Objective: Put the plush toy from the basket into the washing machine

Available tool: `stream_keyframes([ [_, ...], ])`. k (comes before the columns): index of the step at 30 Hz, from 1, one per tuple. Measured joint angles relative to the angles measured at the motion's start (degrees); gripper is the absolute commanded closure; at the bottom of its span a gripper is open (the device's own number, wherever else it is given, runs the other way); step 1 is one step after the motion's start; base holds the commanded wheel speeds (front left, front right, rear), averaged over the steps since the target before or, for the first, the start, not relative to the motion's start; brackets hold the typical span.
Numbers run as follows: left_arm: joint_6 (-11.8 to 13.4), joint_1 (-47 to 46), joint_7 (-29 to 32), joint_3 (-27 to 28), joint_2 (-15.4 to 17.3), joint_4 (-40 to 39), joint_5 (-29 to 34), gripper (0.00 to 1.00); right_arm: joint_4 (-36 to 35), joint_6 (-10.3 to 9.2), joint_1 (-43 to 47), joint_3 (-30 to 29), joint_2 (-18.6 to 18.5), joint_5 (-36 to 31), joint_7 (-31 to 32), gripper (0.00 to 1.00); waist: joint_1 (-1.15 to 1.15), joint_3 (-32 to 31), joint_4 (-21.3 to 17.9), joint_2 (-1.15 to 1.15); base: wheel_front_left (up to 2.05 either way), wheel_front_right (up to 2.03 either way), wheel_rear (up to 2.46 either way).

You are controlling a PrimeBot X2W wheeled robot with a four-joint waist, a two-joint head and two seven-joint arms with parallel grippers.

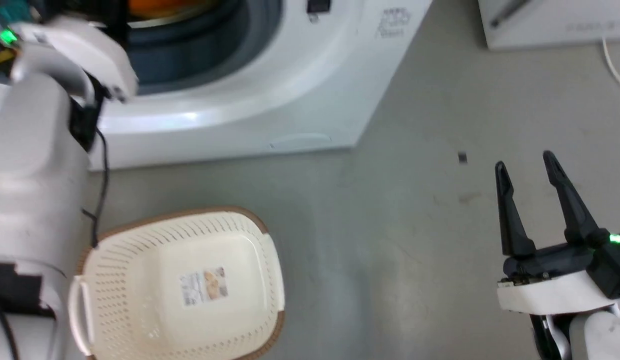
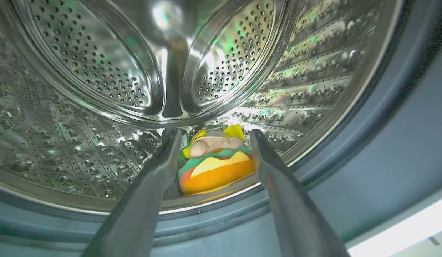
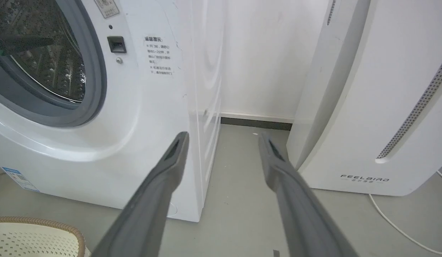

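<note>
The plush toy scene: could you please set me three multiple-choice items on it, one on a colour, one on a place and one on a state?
1. What colour is the rim of the basket?
A. Brown
B. Blue
C. Black

2. Where does the toy lie?
A. In the basket
B. In the drum
C. On the floor

3. How is the left claw?
A. Open
B. Shut on the toy
C. Shut on nothing

Answers:
1 A: a brown band edges the cream basket in the head view.
2 B: the left wrist view shows it on the steel drum, near the front lip.
3 A: its fingers stand wide apart, with the toy beyond them.
</note>
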Motion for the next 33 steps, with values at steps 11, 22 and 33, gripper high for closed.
stream_keyframes([
  [11, 4.41, 24.44, -0.99, 6.42, -1.41, -25.04, -2.16, 0.00, -0.08, 0.00, 3.63, -1.05, 0.00, -1.12, 0.00, 0.00, -0.01, -12.55, 4.93, 0.00, 0.00, 0.00, 0.00],
  [22, 10.28, 50.36, -1.00, 10.16, -5.10, -45.65, 0.78, 0.00, -1.01, 0.00, 7.22, -0.87, 0.00, -0.79, 0.00, 0.00, -0.01, -18.93, 7.61, 0.00, 0.00, 0.00, 0.00],
  [33, 11.37, 65.81, -0.99, 11.85, -10.02, -50.59, 3.66, 0.00, -0.34, 0.00, 10.12, 0.67, 0.00, 0.15, 0.00, 0.00, -0.01, -22.15, 7.67, 0.00, 0.00, 0.00, 0.00],
])
